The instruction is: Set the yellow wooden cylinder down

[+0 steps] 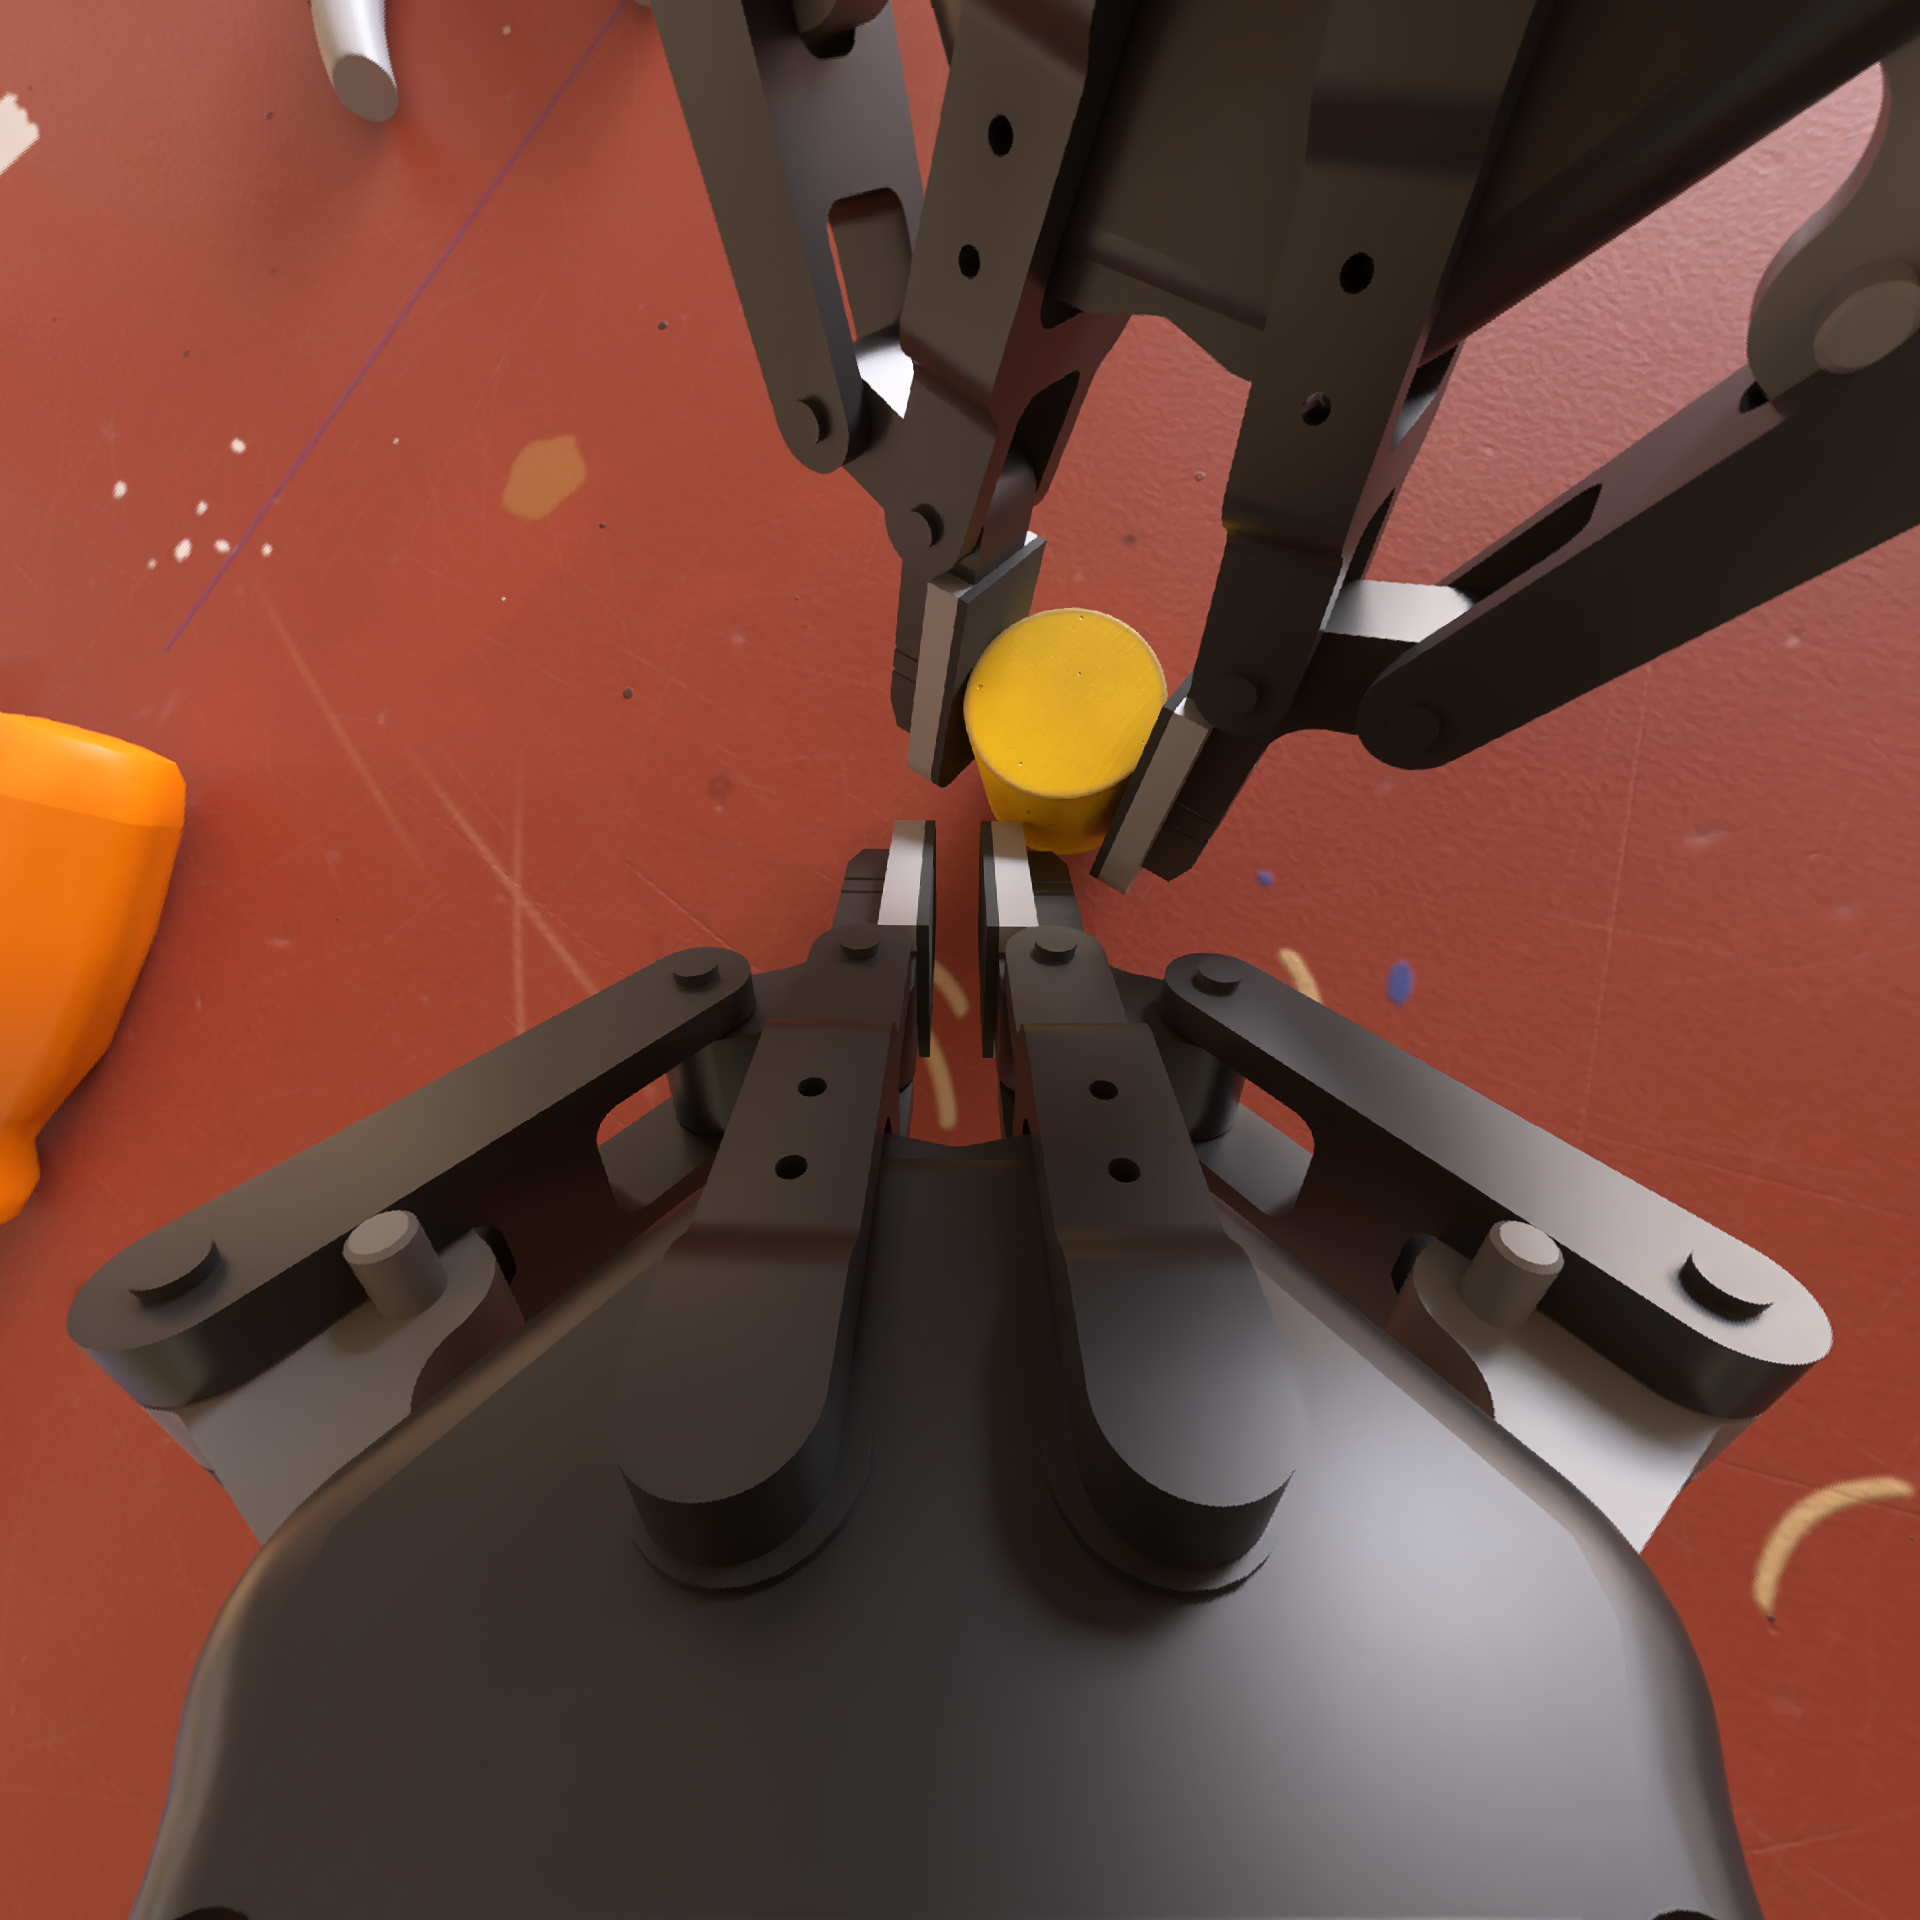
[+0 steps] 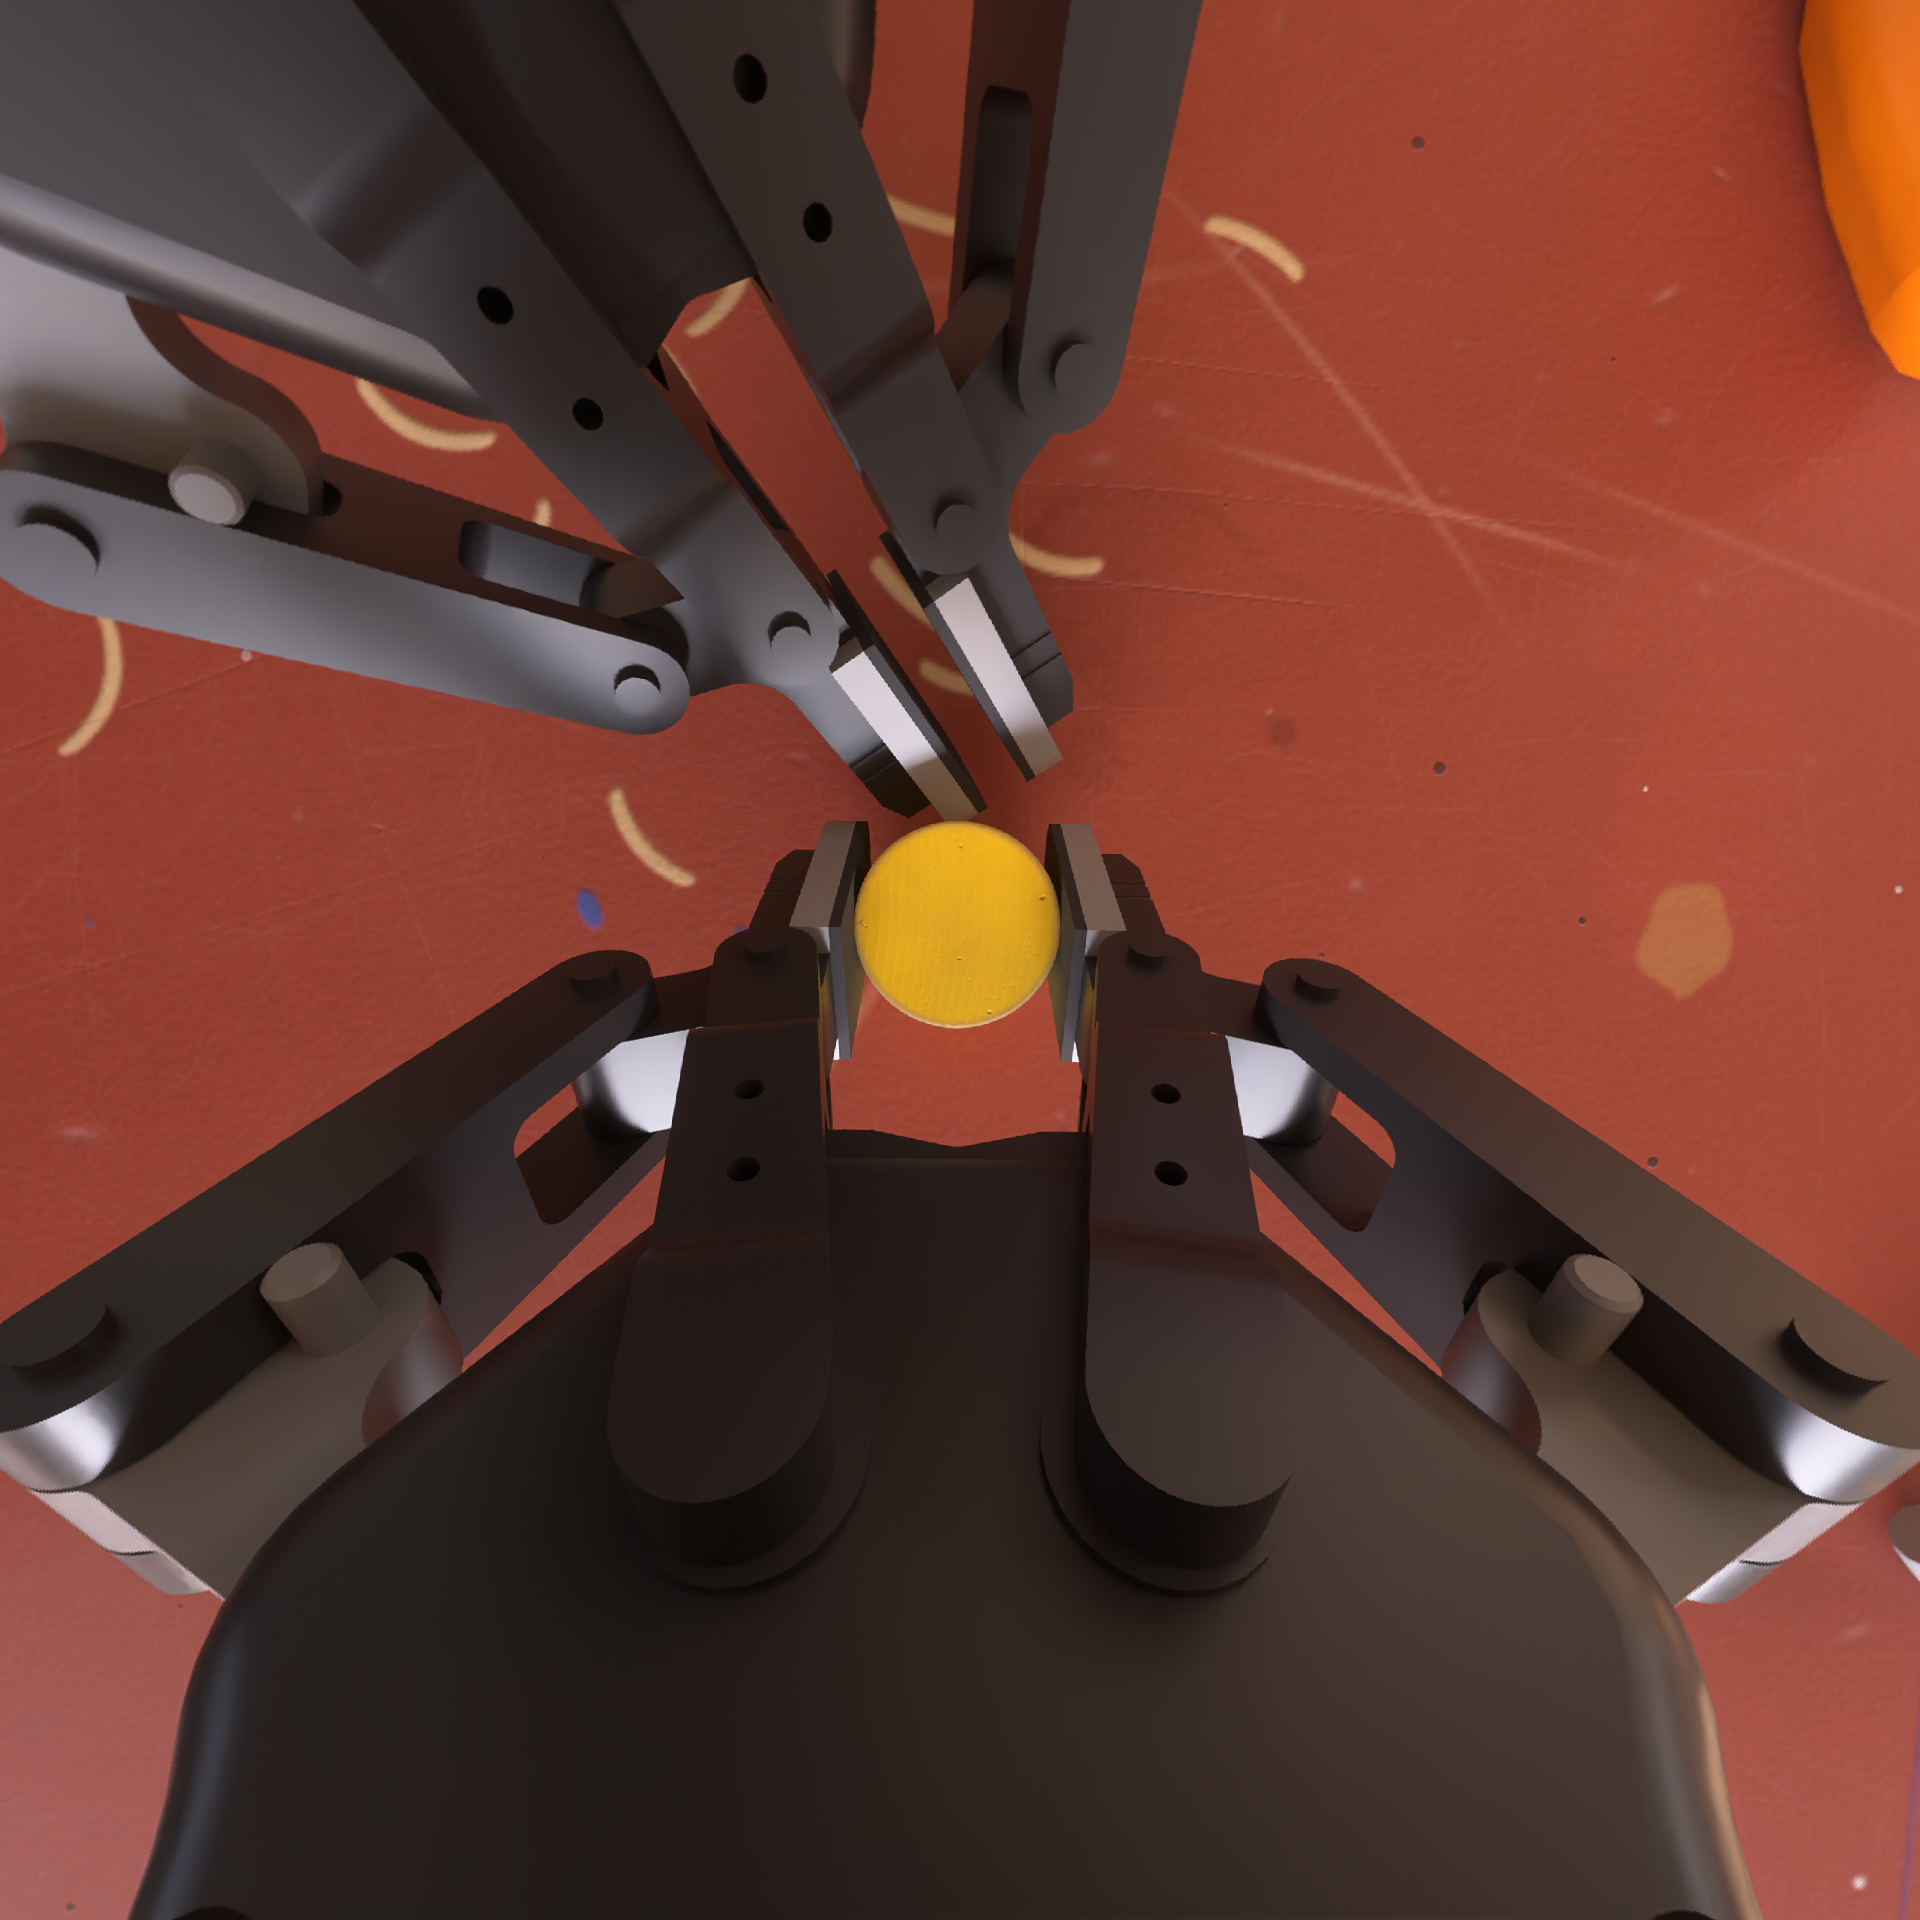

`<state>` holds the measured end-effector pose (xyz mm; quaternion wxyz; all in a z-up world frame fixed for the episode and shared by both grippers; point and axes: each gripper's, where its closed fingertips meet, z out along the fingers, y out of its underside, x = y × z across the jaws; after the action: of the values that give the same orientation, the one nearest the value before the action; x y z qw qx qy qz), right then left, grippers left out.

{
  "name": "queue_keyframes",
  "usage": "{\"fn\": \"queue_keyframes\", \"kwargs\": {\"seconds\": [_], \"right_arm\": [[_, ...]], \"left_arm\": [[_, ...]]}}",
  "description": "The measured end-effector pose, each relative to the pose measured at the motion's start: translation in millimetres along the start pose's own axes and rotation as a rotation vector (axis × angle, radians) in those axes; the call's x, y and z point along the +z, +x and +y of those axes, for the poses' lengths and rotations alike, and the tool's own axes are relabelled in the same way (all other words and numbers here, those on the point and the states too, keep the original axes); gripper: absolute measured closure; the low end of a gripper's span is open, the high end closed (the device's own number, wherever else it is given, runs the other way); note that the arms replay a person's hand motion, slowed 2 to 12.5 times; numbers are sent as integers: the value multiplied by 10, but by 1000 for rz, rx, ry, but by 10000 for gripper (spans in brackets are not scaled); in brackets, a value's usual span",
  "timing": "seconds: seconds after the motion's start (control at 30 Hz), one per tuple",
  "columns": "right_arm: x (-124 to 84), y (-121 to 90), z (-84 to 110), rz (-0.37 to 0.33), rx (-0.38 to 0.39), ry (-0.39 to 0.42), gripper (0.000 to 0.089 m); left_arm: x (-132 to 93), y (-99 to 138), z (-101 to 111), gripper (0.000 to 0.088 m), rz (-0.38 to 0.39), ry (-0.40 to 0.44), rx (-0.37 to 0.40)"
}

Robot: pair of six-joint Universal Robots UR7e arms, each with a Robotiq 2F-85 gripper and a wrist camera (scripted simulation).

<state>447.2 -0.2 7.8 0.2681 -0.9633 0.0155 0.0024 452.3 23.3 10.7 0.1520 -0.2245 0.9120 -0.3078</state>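
Holding the yellow wooden cylinder (image 2: 956, 923) upright between the pads of the right gripper (image 2: 956, 925), one pad pressing each side — whether its base is touching the scuffed red tabletop (image 2: 1455, 675) cannot be told. Hovering just beside it, the left gripper (image 1: 958, 873), fingers nearly together and gripping nothing. Probably nearing the put-down step: next, lowering straight onto the table, then spreading the fingers — avoiding the neighbouring fingertips and the orange cup (image 1: 73, 935) well apart.

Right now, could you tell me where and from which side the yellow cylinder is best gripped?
Grip the yellow cylinder across its curved side, coming from above along its axis. It stands upright, round face up, and the right gripper already holds it so, fingers on opposite sides.
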Motion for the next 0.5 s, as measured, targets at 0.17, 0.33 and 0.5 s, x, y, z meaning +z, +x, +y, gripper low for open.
{"fn": "queue_keyframes", "kwargs": {"seconds": [0.17,0.33,0.5], "right_arm": [[6,-7,-16,12,26,18,593],[10,-11,-24,25,45,26,593],[12,-10,-25,43,68,26,593]], "left_arm": [[-11,16,31,838,-11,-30,-15],[-19,41,53,876,-7,-40,-43],[-19,56,50,882,-1,-32,-74]]}}
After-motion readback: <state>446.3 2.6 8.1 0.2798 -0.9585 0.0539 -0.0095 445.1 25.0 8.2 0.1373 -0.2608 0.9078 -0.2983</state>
